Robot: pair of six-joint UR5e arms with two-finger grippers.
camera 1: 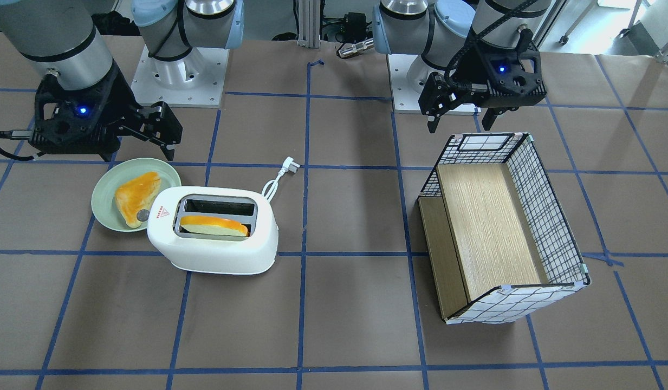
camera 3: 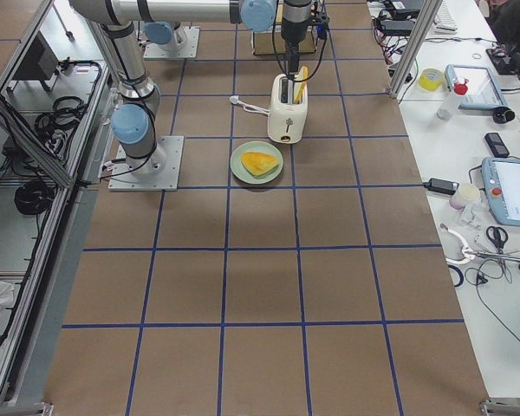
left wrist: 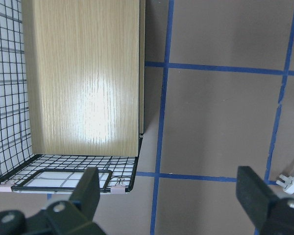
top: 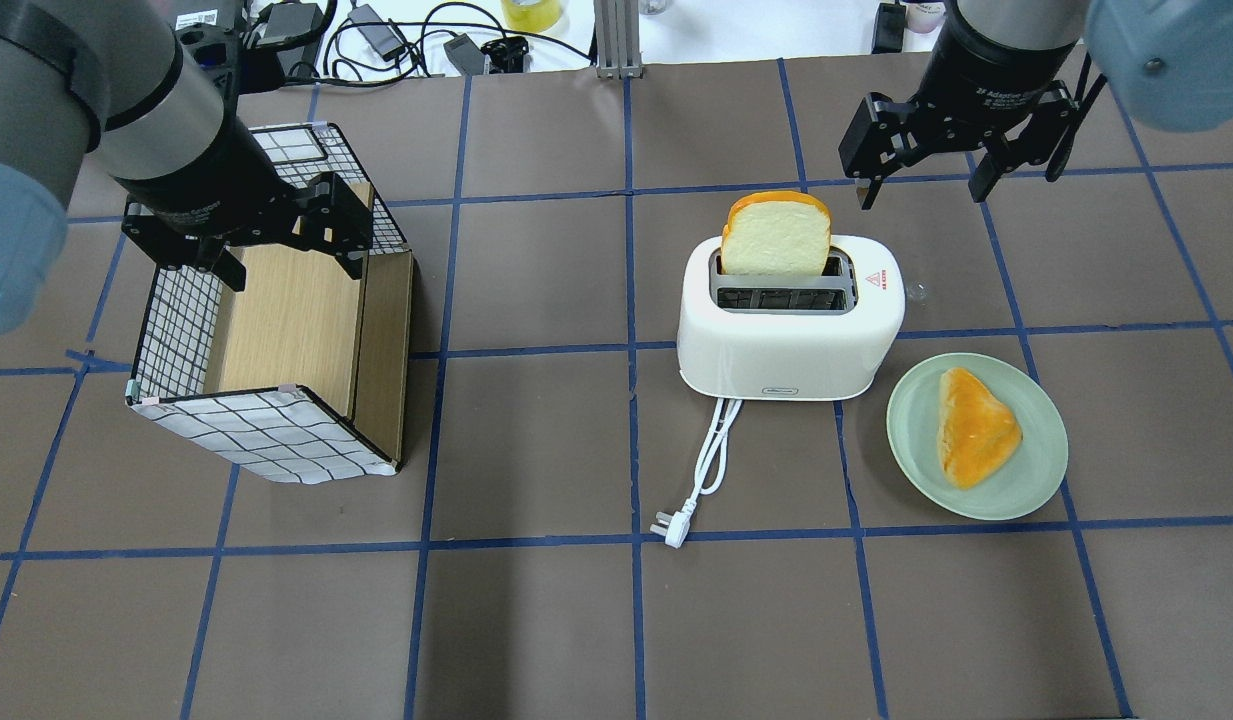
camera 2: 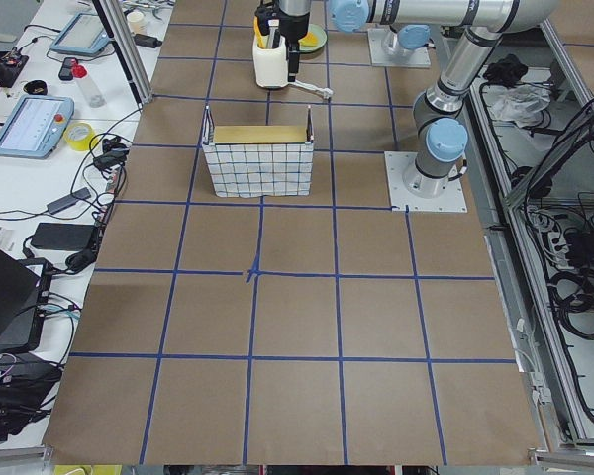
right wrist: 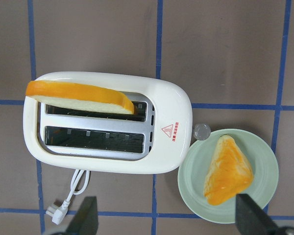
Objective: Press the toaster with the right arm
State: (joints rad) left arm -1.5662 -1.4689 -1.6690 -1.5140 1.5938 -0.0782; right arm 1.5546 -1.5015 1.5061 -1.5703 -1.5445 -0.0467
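Observation:
The white toaster (top: pixel 786 350) stands mid-table with a bread slice (top: pixel 776 235) upright in its far slot. It also shows in the front view (camera 1: pixel 214 254) and the right wrist view (right wrist: pixel 171 107). Its grey knob (right wrist: pixel 202 131) is at the end facing the plate. My right gripper (top: pixel 923 190) is open and empty. It hangs above the table, beyond the toaster's knob end, touching nothing; the front view (camera 1: pixel 163 135) shows it too. My left gripper (top: pixel 291 265) is open and empty over the grid-patterned box (top: pixel 276 440).
A pale green plate (top: pixel 1046 480) with a toasted bread piece (top: pixel 976 425) lies right beside the toaster's knob end. The toaster's white cord and plug (top: pixel 676 527) trail toward the robot. The box lies on its side at the left.

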